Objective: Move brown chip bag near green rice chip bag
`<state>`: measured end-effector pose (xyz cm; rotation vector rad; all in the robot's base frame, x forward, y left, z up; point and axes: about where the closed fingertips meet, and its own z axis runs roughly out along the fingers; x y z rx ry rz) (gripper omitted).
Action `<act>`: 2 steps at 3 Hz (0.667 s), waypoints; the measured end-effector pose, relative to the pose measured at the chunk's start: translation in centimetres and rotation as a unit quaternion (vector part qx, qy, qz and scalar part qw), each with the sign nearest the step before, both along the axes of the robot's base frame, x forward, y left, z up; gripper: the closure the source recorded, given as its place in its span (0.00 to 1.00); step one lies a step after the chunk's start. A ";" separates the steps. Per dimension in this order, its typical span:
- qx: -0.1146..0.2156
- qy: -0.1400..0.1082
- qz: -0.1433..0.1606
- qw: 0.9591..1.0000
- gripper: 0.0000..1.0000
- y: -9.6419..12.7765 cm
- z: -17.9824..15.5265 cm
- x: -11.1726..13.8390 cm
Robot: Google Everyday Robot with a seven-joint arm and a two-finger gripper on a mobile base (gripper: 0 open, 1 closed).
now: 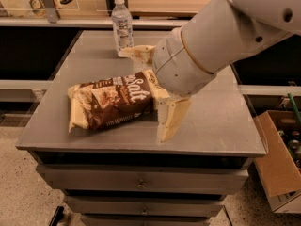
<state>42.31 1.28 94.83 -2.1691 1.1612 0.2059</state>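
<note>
The brown chip bag [113,102] lies flat on the grey table [225,126], left of centre, its white "Salt" lettering facing up. My gripper [145,94] is open at the bag's right end. One cream finger [137,53] reaches behind the bag and the other finger [170,121] points down in front of it. The bag's right end lies between them; I cannot tell whether they touch it. The green rice chip bag is hidden behind my arm [207,46].
A clear water bottle [122,25] stands at the table's back, just left of the rear finger. A cardboard box [277,164] sits on the floor to the right. Drawers [141,182] run below the table top.
</note>
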 end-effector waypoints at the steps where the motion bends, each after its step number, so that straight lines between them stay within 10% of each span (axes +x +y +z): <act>1: 0.028 -0.034 -0.035 0.998 0.00 1.3 0.4 1.7; 2: 0.028 -0.034 -0.035 0.998 0.00 1.3 0.4 1.7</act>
